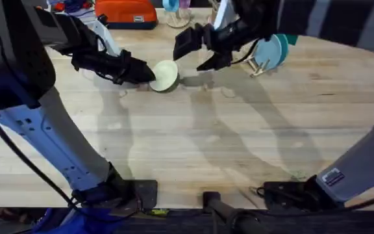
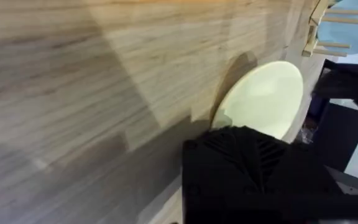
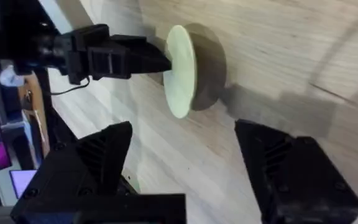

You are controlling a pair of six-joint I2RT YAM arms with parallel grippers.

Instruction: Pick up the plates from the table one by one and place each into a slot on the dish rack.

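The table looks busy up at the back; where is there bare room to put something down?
The wide stretch of table between the arm bases and the cream plate is bare wood. The far edge is crowded: the left hand holds that plate, the open right hand hovers beside it, and the dish rack carries blue plates.

1. A small round pale cream-yellow plate (image 1: 165, 75) stands tilted on its edge on the light wooden plank table (image 1: 193, 143), left of the rack.
2. The small light-wood pegged dish rack (image 1: 260, 65) holds light blue plates (image 1: 270, 52) upright.
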